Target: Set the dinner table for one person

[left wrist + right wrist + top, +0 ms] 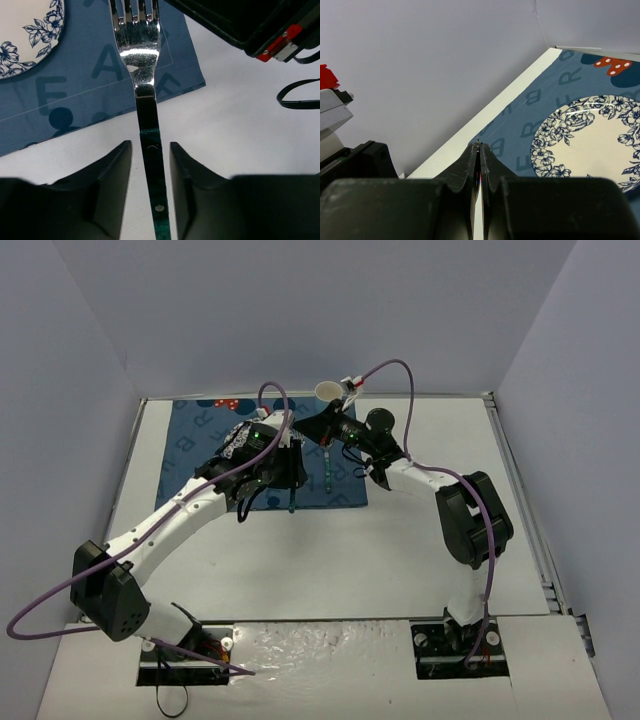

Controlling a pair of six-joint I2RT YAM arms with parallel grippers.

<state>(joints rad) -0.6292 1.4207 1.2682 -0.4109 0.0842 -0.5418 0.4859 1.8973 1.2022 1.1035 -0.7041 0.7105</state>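
The white dinner table (350, 550) carries a dark blue lettered mat (190, 455) at the back left, with a blue-flowered plate (238, 436) on it. A fork (136, 45) with a dark green handle is held up in the air by my right gripper. My left gripper (150, 146) is open, with one finger on each side of the handle, not touching it. My right gripper (479, 145) is shut on the fork, seen edge-on. In the top view a green-handled utensil (328, 470) shows right below the right gripper (320, 426).
A small cream cup (327, 390) stands at the back edge behind the right gripper. The plate (590, 140) lies to the left of the right fingers, on the mat (545, 105). Grey walls close in the back and both sides. The two grippers are close together over the mat's right edge.
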